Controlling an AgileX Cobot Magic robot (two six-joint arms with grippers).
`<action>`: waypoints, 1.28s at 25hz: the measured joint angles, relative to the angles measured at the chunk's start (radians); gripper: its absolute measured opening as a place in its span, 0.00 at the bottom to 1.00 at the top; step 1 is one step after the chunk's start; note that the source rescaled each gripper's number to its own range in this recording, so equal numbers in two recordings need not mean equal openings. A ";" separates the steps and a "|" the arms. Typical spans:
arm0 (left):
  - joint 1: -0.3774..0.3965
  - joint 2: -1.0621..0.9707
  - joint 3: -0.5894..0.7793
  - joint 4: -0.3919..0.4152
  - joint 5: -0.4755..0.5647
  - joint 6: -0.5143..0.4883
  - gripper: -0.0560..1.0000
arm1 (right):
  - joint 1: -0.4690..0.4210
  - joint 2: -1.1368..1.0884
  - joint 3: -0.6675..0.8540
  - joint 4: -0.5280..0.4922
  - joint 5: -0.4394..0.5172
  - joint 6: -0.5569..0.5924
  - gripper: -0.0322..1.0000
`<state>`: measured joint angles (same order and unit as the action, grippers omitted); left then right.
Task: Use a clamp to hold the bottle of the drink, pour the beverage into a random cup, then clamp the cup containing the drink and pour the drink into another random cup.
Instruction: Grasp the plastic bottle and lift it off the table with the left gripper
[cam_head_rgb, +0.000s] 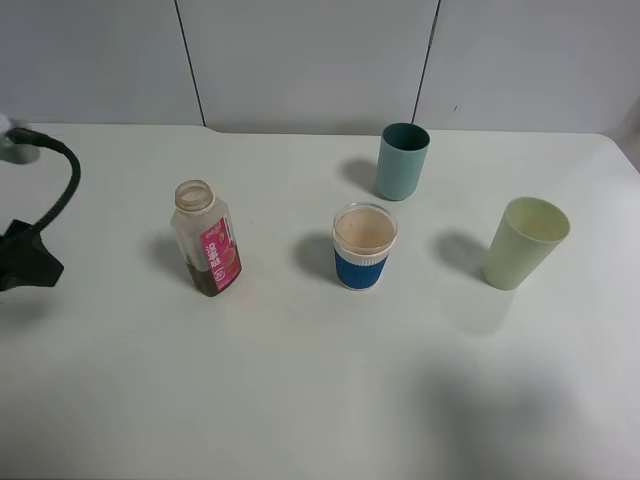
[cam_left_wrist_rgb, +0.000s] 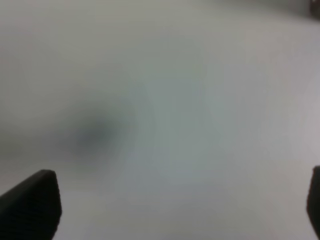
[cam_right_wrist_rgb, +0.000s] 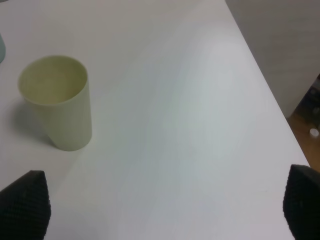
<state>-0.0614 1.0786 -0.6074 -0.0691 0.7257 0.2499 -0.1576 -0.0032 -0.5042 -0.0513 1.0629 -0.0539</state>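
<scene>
The drink bottle (cam_head_rgb: 206, 240) stands uncapped on the white table (cam_head_rgb: 300, 400), left of centre, with a pink label and a little dark liquid at its bottom. A clear cup with a blue sleeve (cam_head_rgb: 365, 246) stands at the centre. A teal cup (cam_head_rgb: 402, 160) stands behind it. A pale green cup (cam_head_rgb: 525, 242) stands at the right and also shows in the right wrist view (cam_right_wrist_rgb: 57, 102). My left gripper (cam_left_wrist_rgb: 172, 210) is open over bare, blurred table. My right gripper (cam_right_wrist_rgb: 162, 205) is open and empty.
The left arm's black body (cam_head_rgb: 25, 262) and its cable (cam_head_rgb: 62, 190) sit at the table's far left edge. The right wrist view shows the table's right edge (cam_right_wrist_rgb: 265, 90), with floor beyond it. A grey panelled wall (cam_head_rgb: 310, 60) runs behind the table.
</scene>
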 joint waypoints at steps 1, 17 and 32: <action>-0.003 0.009 0.025 -0.015 -0.029 0.000 1.00 | 0.000 0.000 0.000 0.000 0.000 0.000 0.84; -0.334 0.030 0.335 -0.134 -0.750 -0.038 1.00 | 0.000 0.000 0.000 0.000 0.000 0.000 0.84; -0.413 0.382 0.417 0.032 -1.313 -0.205 1.00 | 0.000 0.000 0.000 0.000 0.000 0.000 0.84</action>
<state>-0.4740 1.4603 -0.1905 -0.0371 -0.5875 0.0451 -0.1576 -0.0032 -0.5042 -0.0513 1.0629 -0.0539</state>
